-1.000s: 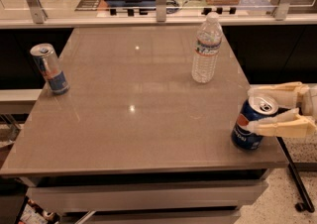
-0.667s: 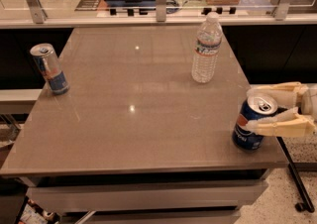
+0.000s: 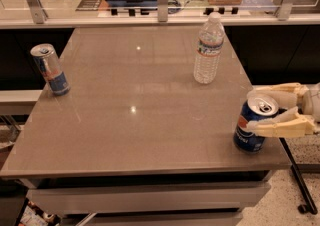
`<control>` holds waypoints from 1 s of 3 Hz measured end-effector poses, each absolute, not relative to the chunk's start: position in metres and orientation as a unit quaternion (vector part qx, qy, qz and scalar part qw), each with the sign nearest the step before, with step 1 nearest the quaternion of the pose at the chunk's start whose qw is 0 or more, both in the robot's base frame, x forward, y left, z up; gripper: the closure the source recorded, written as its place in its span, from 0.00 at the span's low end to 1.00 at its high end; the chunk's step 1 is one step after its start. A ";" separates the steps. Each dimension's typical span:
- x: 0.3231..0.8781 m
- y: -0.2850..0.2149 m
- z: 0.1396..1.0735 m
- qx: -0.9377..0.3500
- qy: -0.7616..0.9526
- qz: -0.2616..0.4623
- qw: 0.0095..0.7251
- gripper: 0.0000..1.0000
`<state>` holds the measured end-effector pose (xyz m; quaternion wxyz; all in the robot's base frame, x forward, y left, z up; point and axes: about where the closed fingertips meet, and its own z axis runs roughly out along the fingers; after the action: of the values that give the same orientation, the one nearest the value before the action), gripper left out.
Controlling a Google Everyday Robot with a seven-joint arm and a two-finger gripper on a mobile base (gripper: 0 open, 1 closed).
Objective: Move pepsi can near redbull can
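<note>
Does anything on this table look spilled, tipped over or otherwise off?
Nothing spilled or tipped: the pepsi can, redbull can and water bottle stand upright. The pepsi can sits near the table's right edge, the hand closed around it.

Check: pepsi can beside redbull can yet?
No, the gripper holds the pepsi can at the table's right front edge; the redbull can stands at the left edge.

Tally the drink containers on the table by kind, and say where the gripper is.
Wide soda cans: 1, the pepsi can
Slim cans: 1, the redbull can
Water bottles: 1, the water bottle
Total: 3 on the table
The gripper is at the table's right front corner, closed around the pepsi can.
</note>
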<state>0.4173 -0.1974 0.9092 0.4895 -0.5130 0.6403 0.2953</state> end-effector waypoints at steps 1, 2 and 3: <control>0.423 -0.181 0.916 -0.503 0.646 0.285 0.499 1.00; 0.440 -0.140 0.927 -0.478 0.653 0.268 0.522 1.00; 0.463 -0.104 0.932 -0.461 0.658 0.260 0.536 1.00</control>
<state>0.4626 -0.1041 0.9325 0.5360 -0.4609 0.6577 0.2602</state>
